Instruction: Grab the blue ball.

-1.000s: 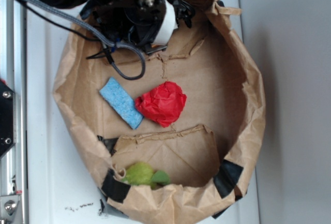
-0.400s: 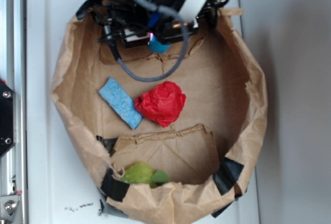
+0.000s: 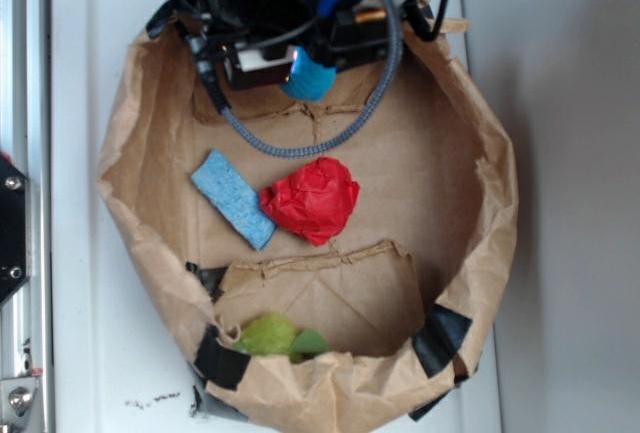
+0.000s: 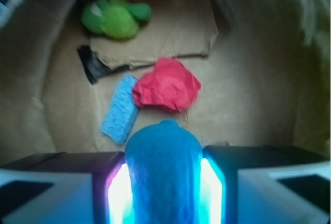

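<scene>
**Blue ball held in the gripper at the far rim of the paper bag**

The blue ball sat squeezed between the two dark fingers of the gripper, which had closed against its sides; the ball looked pressed into a taller shape in the wrist view. In the exterior view the ball showed just below the gripper body, over the top edge of the brown paper bag, whose rolled-down walls formed a shallow basin on the white tabletop. A braided grey cable looped down from the arm over the bag's floor.

Near the middle of the bag lay the crumpled red paper wad, with the flat light-blue sponge touching its left side. The yellow-green plush toy rested against the bottom edge of the bag, beside a strip of black tape.
</scene>
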